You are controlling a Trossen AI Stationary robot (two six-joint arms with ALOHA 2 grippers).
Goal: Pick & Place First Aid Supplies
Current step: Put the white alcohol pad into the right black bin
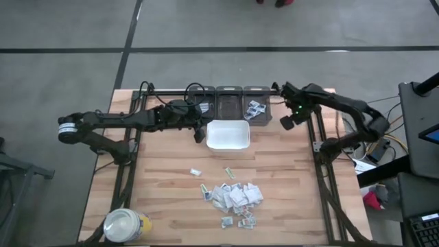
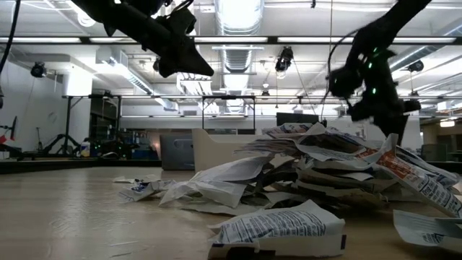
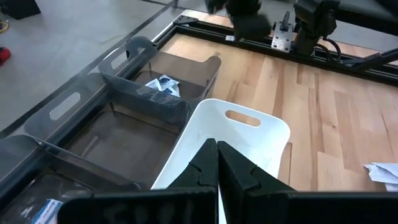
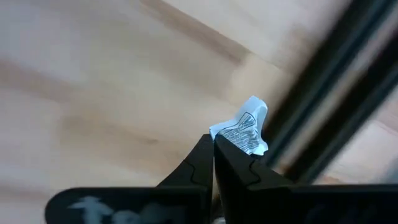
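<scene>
On the wooden table (image 1: 171, 199) we see our right gripper (image 4: 214, 144) pinched shut on one small packet (image 4: 245, 132), lifted toward the bins (image 1: 230, 101), while loose packets (image 1: 234, 196) lie heaped below the white tray (image 1: 228, 134), and our left gripper (image 3: 217, 148) waits closed and empty above the tray.

One white tray (image 1: 228, 135), one yellow jar (image 1: 125, 226), three clear bins (image 1: 230, 101), two dark arms (image 1: 123, 122).

place: lab or workshop hall | evidence: exposed ceiling ducts (image 2: 238, 54), strip lights (image 2: 238, 11), tripod stands (image 2: 68, 133) at left, grey concrete floor (image 1: 62, 41) around wooden table (image 1: 171, 199)
</scene>
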